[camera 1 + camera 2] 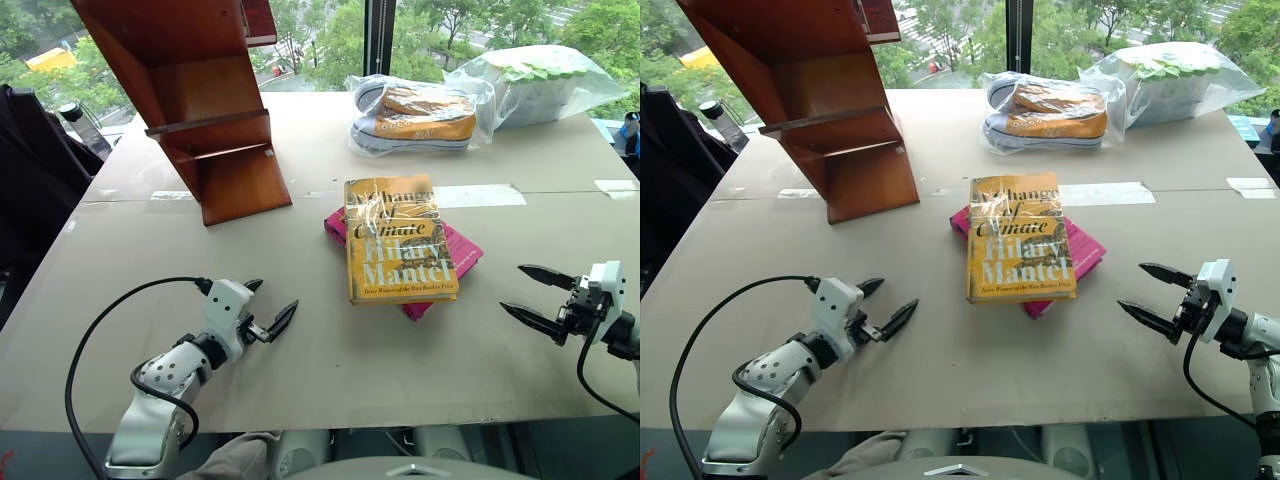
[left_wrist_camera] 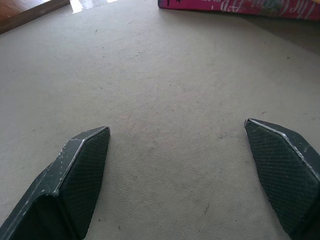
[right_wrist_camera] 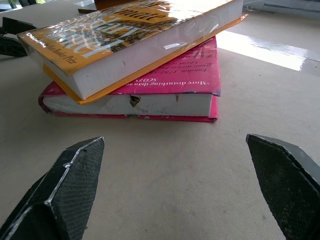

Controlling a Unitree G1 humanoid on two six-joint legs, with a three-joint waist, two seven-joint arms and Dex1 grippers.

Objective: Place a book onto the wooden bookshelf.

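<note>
Beneath the book (image 1: 398, 240), a pink book (image 1: 458, 252); behind, bagged sneakers (image 1: 415, 117).

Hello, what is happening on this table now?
A two-armed robot is about to move a book. The yellow book lies flat on top of a pink book in the middle of the table, untouched. The left claw and the right claw are both open and empty, resting low on either side of the books. The wooden bookshelf stands at the far left.
</note>
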